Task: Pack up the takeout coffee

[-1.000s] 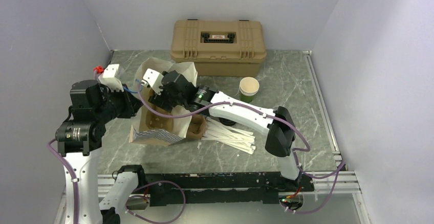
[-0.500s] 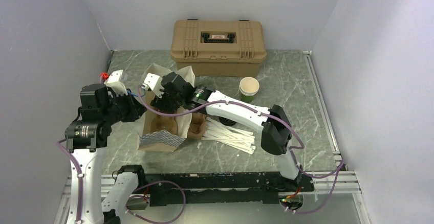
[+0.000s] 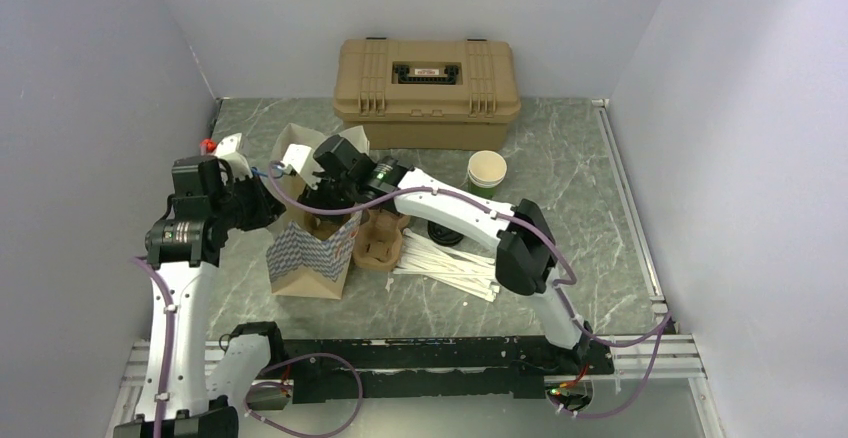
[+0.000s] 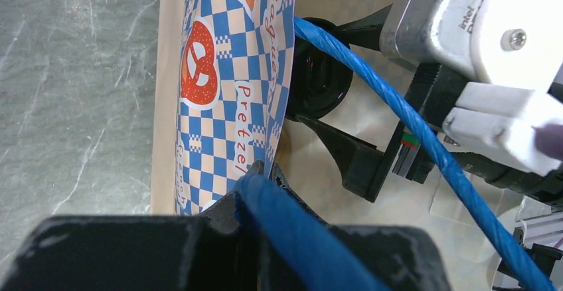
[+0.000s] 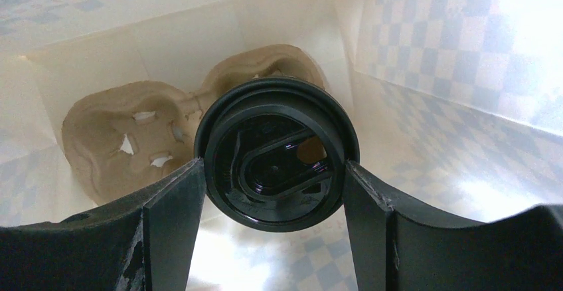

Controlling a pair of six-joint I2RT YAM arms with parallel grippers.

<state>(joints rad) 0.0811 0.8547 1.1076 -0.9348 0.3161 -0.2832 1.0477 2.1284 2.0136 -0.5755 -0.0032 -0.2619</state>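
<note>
Right gripper [image 5: 273, 166] reaches down into the mouth of a paper bag [image 5: 425, 58], its two black fingers [image 5: 174, 204] pressed against opposite sides of the takeout coffee [image 5: 265, 128], so it is clamped on the cup at lid height. In the right wrist view only the round black lid shows, at the centre of the frame; the cup's body is hidden beneath it. Below the lid, at the bottom of the bag, lies a pulp tray [image 5: 126, 131] with one empty well at centre left. The lid covers the other well, and whether the cup sits in it cannot be told.

The left gripper [image 4: 257, 171], at the bottom centre of the left wrist view, is closed on the bag's upper edge, pinching the blue-checked paper with its pretzel print. A blue cable [image 4: 372, 85] crosses that frame from upper centre to lower right.

In the top view the bag stands upright at centre left on the marbled table [image 3: 560, 168], with both grippers at its mouth. A second pulp tray [image 3: 385, 248] lies just right of it, touching it, and white strips [image 3: 455, 266] fan out beside that. A green cup [image 3: 486, 173] stands apart at right of centre, and a tan case [image 3: 425, 78] sits at the top.
</note>
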